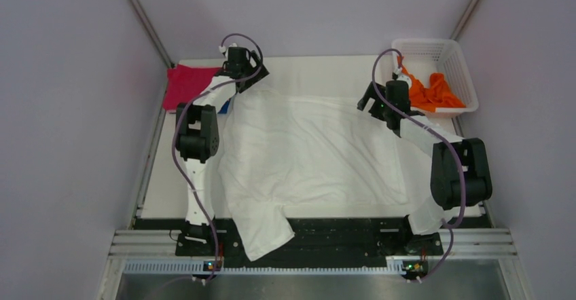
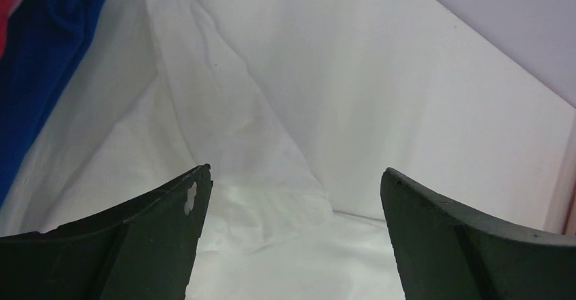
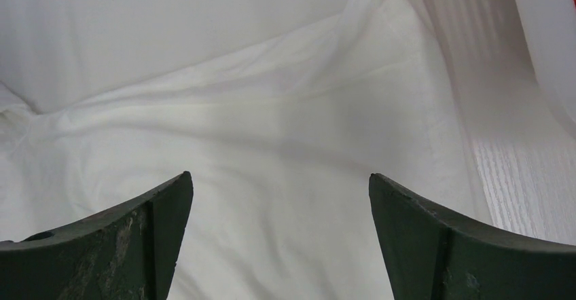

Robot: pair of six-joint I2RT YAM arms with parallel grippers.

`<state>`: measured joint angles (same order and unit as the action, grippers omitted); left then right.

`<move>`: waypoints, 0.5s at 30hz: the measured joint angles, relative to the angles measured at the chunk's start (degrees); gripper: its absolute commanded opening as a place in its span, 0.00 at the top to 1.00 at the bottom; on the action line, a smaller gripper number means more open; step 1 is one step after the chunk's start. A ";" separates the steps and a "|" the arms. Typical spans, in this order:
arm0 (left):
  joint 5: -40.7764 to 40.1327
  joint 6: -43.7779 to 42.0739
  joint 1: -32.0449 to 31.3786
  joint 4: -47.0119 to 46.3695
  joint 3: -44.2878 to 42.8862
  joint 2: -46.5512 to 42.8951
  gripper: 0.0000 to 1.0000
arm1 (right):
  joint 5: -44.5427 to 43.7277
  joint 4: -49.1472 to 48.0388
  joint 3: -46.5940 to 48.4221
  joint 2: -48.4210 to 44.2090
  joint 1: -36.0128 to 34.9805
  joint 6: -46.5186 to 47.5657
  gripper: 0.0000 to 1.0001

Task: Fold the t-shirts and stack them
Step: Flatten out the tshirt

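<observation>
A large white t-shirt [image 1: 306, 157] lies spread over the table, one part hanging over the near edge. My left gripper [image 1: 250, 76] is open over its far left corner; in the left wrist view [image 2: 295, 174] white cloth [image 2: 224, 130] lies between the jaws. My right gripper [image 1: 372, 100] is open over the shirt's far right edge; in the right wrist view [image 3: 278, 178] only white cloth [image 3: 272, 130] shows between the jaws. A magenta-red shirt [image 1: 187, 85] and a blue shirt [image 2: 41, 62] lie at the far left. An orange shirt [image 1: 438, 93] sits in the basket.
A white plastic lattice basket [image 1: 452, 55] stands at the far right corner. Grey walls enclose the table on three sides. A metal rail [image 1: 312, 242] runs along the near edge.
</observation>
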<state>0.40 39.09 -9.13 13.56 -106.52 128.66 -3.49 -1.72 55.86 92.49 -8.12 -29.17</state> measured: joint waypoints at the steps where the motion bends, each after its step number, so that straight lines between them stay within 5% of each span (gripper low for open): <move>1: -0.07 0.39 -0.15 -0.02 -0.37 0.90 0.02 | 0.17 -0.15 0.02 0.00 0.00 0.02 0.01; 15: -4.04 2.95 0.02 -1.60 2.56 2.51 0.02 | 0.15 -0.79 0.09 5.44 0.00 -0.07 0.01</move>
<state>-3.64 42.04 -9.10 11.97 -103.96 131.17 -3.33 -2.50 55.94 97.93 -8.12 -29.23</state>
